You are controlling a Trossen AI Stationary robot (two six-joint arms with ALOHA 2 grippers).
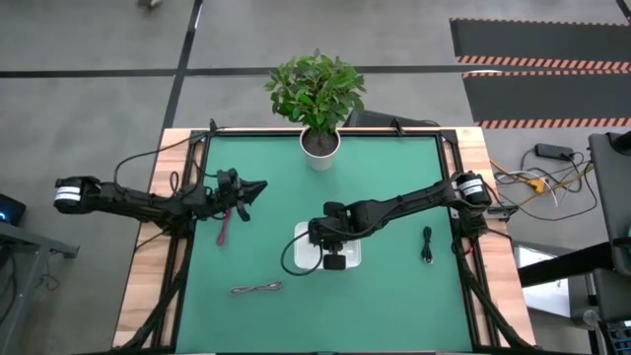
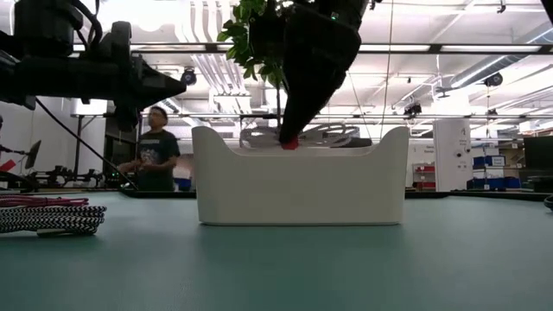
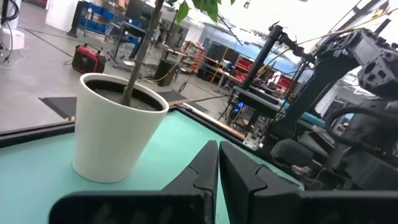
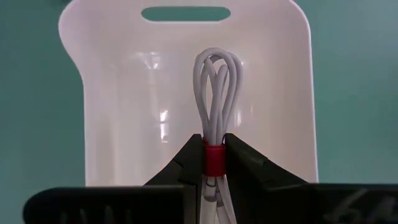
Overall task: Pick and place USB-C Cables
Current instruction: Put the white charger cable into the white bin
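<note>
your right gripper (image 4: 213,163) is clamped on the white-grey cable (image 4: 216,99), hanging over the white tray (image 4: 112,124); let go off-centre and its loops could drape over the rim. your left gripper (image 3: 217,171), pinched together and empty, waits near the magenta cable (image 1: 224,226). green mat (image 1: 394,296), a workshop behind, a person (image 2: 155,151) standing there.

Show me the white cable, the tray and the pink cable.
white cable (image 4: 216,81), right wrist view, looped end.
white tray (image 2: 302,186), low view, side wall.
pink cable (image 1: 223,229), high view, middle of the bundle.
</note>
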